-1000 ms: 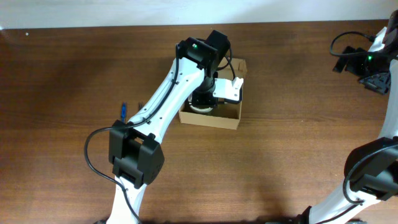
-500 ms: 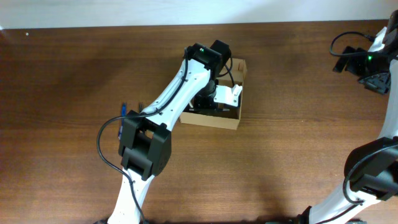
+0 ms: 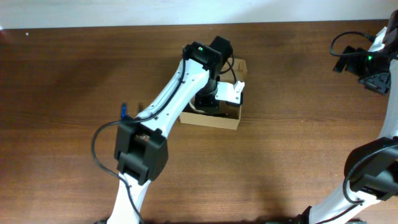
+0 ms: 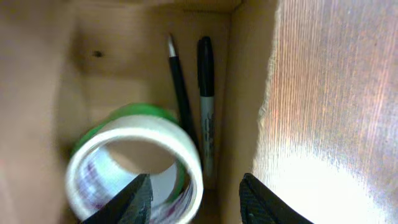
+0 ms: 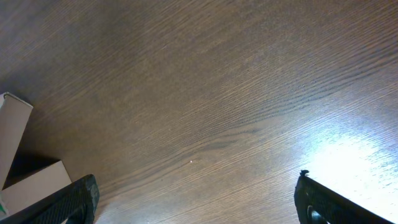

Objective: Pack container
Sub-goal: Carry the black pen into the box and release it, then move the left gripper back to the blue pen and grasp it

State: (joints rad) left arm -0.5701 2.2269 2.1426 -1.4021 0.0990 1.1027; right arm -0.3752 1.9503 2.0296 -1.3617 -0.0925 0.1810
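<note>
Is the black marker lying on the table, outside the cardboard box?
No, the black marker lies inside the container, along its wall, next to a thin black pen and a tape roll.

Left arm, right arm: white links, black joints and cables, green lights, black claw fingers.

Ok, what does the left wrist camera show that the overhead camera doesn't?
Only the left wrist view shows the contents: a white tape roll lying over a green roll, plus a black pen and black marker along the wall. Only the overhead view shows the white left arm, the right arm and a small blue object. Both show the tan cardboard box and the brown wooden table.
</note>
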